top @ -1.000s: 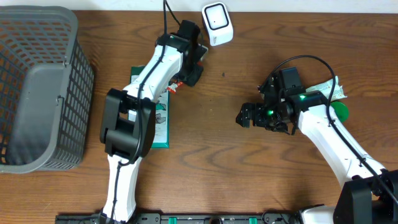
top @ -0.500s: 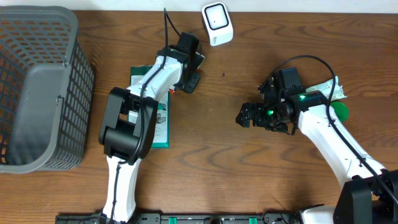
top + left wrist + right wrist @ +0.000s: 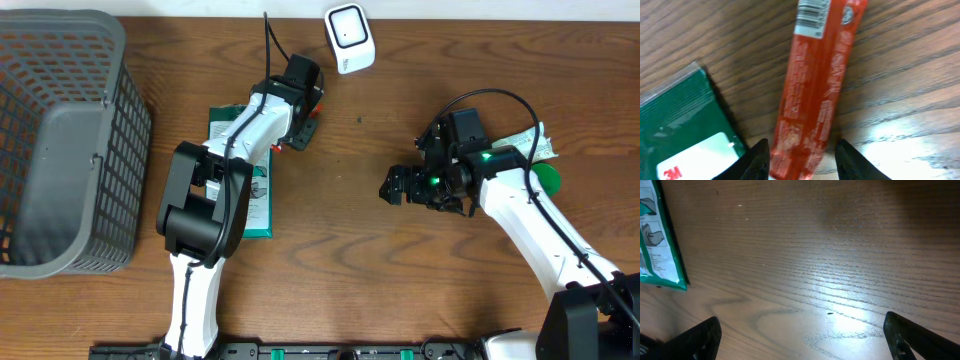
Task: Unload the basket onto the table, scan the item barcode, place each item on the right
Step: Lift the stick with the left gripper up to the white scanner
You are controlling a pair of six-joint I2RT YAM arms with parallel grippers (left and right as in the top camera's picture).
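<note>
Left wrist | red packet end sits inside left end effector | parted, not clamping

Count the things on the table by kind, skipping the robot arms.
Basket: 1
Scanner: 1
Packets: 3 (green packet, red packet, white-and-green packet)
Green round object: 1
Total: 6

My left fingers are black. The long red plastic packet, centre frame, has darker red print and a white barcode panel with black bars. The flat green pack, lower left, bears a white label with red letters. The brown wooden table shows dark grain.
</note>
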